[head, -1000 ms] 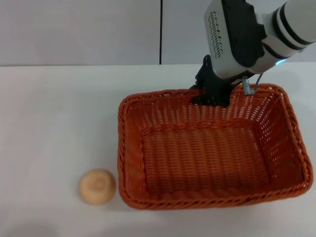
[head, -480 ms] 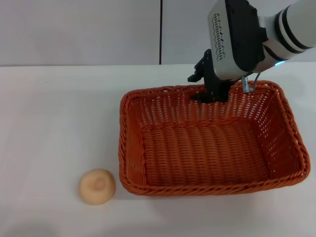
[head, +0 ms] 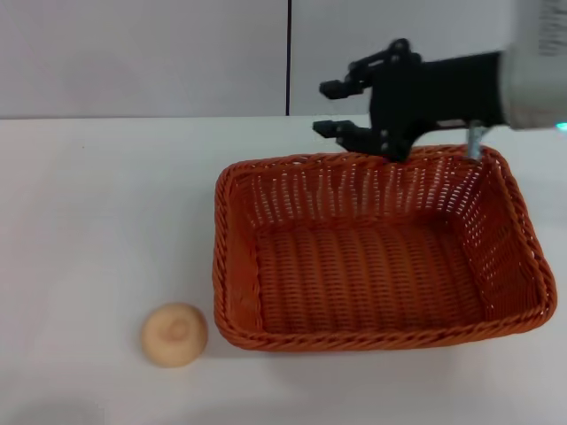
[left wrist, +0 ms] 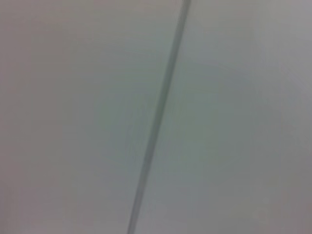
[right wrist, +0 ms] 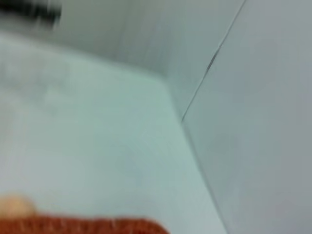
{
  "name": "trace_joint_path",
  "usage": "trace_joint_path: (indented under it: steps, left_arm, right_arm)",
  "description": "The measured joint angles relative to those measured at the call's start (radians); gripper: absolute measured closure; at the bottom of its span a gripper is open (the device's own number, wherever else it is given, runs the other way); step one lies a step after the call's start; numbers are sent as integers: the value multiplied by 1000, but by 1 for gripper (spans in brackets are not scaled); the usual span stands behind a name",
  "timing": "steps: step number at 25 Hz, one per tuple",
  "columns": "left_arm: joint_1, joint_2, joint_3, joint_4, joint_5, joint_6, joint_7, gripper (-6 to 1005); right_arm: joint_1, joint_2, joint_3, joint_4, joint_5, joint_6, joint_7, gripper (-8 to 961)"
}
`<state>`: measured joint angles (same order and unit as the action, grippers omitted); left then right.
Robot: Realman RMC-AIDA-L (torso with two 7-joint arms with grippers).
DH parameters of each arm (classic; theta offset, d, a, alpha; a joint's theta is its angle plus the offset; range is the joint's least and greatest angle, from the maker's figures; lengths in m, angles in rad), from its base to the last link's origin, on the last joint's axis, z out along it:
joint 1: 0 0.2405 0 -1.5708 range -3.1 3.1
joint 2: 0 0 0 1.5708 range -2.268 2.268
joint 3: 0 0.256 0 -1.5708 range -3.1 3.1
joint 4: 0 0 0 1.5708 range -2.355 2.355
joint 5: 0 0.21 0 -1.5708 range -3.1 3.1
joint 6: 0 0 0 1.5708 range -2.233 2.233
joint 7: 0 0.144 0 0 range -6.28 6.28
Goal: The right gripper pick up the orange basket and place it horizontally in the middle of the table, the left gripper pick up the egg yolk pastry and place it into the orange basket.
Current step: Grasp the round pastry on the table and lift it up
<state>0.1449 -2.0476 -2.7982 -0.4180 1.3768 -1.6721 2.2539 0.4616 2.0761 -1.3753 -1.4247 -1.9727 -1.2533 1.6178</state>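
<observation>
The orange basket (head: 376,252) lies flat on the white table (head: 97,221), right of the middle, with nothing inside it. My right gripper (head: 330,108) hovers just above and behind the basket's far rim, turned sideways, open and empty. The egg yolk pastry (head: 174,334) rests on the table by the basket's near left corner. In the right wrist view a strip of the basket's rim (right wrist: 92,226) and a bit of the pastry (right wrist: 14,205) show. My left gripper is out of view; its wrist view shows only a wall with a dark seam.
A pale wall with a dark vertical seam (head: 289,57) stands behind the table. Bare tabletop stretches to the left of the basket and around the pastry.
My right gripper let go of the basket's far rim, rose and swung to point sideways, fingers apart. The basket settled flat, shifting slightly away. The pastry stayed put.
</observation>
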Motion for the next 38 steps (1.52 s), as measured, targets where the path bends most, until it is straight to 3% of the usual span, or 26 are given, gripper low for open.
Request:
trace_joint_path:
  steps: [5,10,14,19,20,26,27,31,35,38]
  left_arm:
    - [-6,-1,-6,-158,131,0,-101,185]
    - [-24,0,-6,-342,296,-3,-204,185]
    - [-34,0,-6,-447,406,-13,-248,186]
    - [-36,0,-3,-477,443,-22,-265,186]
    - [-56,1,-3,-521,540,-68,-302,186]
    - [-101,-10,8,-509,601,-102,-306,187]
    - [-157,-14,38,-427,662,-102,-296,187]
    - [-237,-14,66,-296,732,-92,-253,187]
    - [-257,-15,68,-250,738,-82,-225,187]
    - [-310,-15,68,-116,741,-21,-153,188]
  right_arm:
    - [-193,4,51,-9,304,-3,-106,574]
    - [-349,4,126,137,667,-73,-297,574]
    - [-413,2,175,338,943,-186,-489,574]
    - [-419,0,311,537,1008,-369,-527,574]
    - [-416,0,337,571,1008,-395,-527,574]
    - [-390,-2,411,698,1010,-485,-541,575]
    - [-387,-3,413,707,1011,-492,-546,575]
    - [-384,-4,415,718,1011,-503,-553,575]
    - [-382,-4,416,723,1011,-505,-554,575]
    - [-382,-4,416,724,1009,-506,-554,575]
